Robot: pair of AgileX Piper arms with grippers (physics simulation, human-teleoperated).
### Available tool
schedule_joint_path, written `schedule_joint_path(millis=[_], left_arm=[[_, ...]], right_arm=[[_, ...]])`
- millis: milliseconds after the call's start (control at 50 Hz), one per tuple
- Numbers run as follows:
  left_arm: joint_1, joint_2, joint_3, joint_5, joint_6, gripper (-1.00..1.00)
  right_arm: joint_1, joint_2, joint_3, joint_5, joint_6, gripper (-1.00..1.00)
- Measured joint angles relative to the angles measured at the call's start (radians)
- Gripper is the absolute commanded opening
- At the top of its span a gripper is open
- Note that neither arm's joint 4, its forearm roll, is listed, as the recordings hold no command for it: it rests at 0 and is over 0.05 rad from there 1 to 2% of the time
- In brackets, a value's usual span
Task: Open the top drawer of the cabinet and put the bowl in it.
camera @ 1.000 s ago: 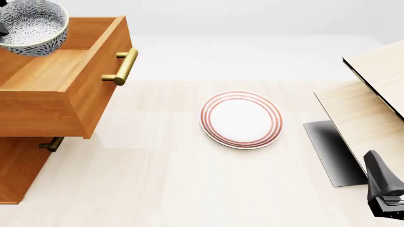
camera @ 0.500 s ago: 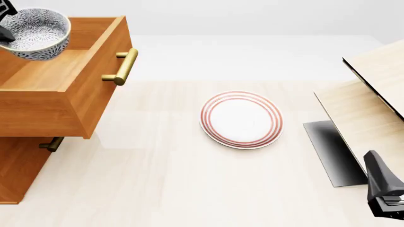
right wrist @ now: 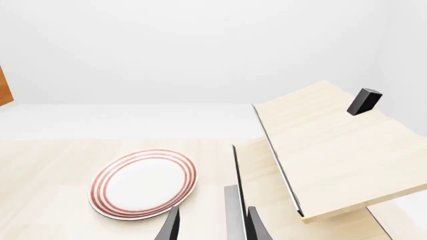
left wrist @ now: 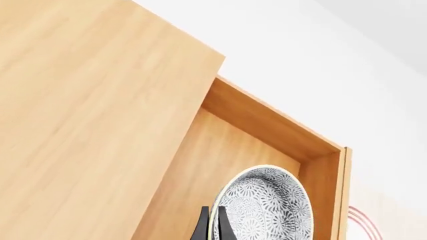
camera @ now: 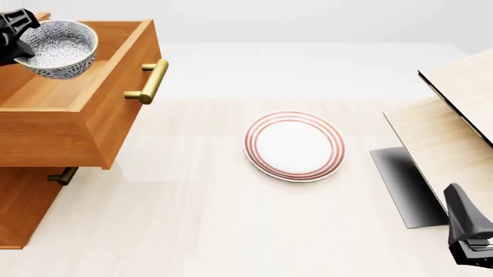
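Pale wood table [camera: 231, 231] beneath a plain white backdrop [camera: 308, 23].

Left hand [camera: 15, 32] grips speckled bowl [camera: 62, 46], seemingly above open top drawer [camera: 77, 86]; red-ringed plate [camera: 294, 145] mid-counter [camera: 193, 219].

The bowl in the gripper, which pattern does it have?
White bowl with dense grey-blue speckles, clearest in the left wrist view.

Matt wooden top drawer [camera: 73, 124] (brass handle [camera: 149, 81]), glazed patterned bowl [camera: 62, 47].
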Motion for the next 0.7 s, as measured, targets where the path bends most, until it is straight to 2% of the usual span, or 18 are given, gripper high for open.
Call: schedule_joint_path(millis=[700], left_arm=[[-0.001, 0.101, 0.01, -0.069, 0.003, -1.0]], right_arm=[[0.0, 0.0, 0.0, 0.0, 0.0, 1.0]])
